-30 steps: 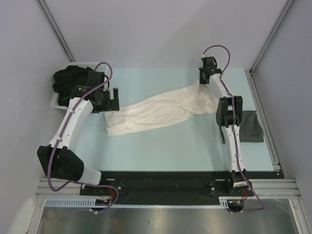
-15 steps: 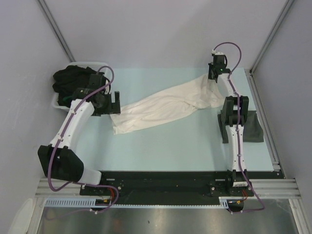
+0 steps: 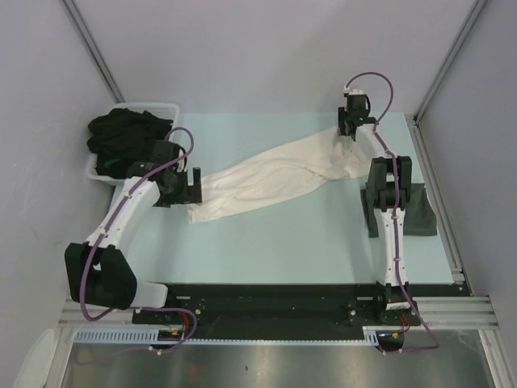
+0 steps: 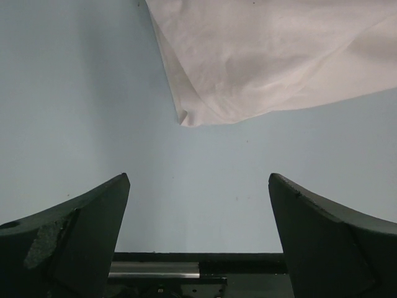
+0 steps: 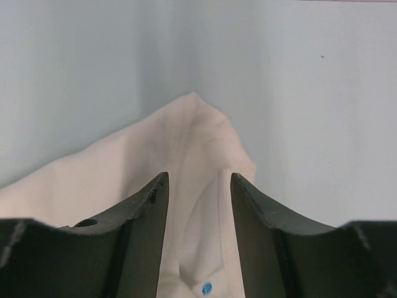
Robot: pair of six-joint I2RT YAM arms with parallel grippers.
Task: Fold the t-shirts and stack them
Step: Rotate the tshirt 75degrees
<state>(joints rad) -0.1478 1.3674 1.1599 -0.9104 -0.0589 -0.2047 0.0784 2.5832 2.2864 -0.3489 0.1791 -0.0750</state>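
A cream-white t-shirt lies stretched in a long diagonal band across the pale blue table. My right gripper hovers at its far right end. In the right wrist view the right gripper is open, and the shirt's bunched tip lies loose between the fingers. My left gripper stands open just left of the shirt's near end. In the left wrist view the left gripper holds nothing, and the hem corner lies ahead of it. A folded dark grey t-shirt lies at the right, partly hidden by the right arm.
A white tub at the far left holds black t-shirts. Grey walls close in on both sides, with a metal rail along the table's right edge. The black base bar runs along the near edge.
My right gripper carried the shirt's end farther back and right, then opened and let it go. The shirt's near end slid right. My left gripper moved slightly nearer, staying open.
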